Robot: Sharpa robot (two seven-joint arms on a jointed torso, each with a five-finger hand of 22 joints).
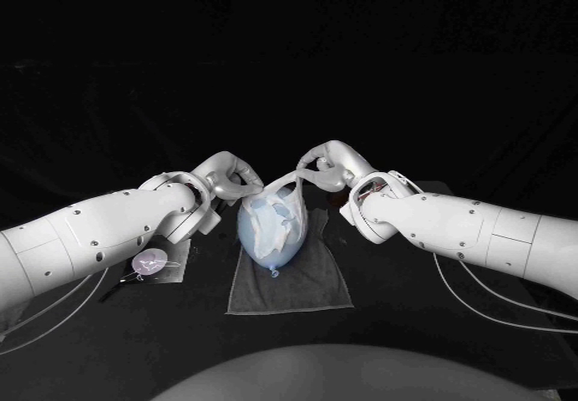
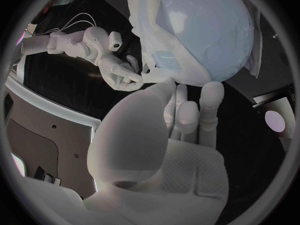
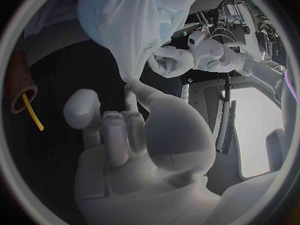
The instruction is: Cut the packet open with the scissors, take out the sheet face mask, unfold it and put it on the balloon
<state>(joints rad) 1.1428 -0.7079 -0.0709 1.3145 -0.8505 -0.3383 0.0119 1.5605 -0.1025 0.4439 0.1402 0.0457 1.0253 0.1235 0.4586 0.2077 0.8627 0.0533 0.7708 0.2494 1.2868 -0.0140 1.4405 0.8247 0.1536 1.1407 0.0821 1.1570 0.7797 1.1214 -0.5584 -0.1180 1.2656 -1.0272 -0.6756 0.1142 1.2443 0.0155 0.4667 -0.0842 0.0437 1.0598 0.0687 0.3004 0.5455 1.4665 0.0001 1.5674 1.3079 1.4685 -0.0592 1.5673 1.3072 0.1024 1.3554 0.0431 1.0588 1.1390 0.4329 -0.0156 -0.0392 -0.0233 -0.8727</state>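
We see a black table with two big white arms coming in, the left arm and the right arm. Between them lies a grey towel. On the towel rests the pale blue balloon, with its knot pointing toward the robot.

The face mask is out of its packet and opened up. It lies over the balloon, and one edge lifts off the far end toward the hands. From the left wrist we see the mask hugging one side of the round balloon, with a flap hanging loose.

The left hand is at the far end of the balloon. From the right wrist we see its fingers closed on an edge of the mask. The right hand is just across from it. It pinches another bit of the mask between thumb and finger, and its other fingers are curled in.

Beside the left arm lies a small shiny thing. We cannot tell if it is the packet or the scissors.

We think the cutting, the taking out and the unfolding are done. The last step is under way. What is left is to pull the mask flat over the balloon and then let go.
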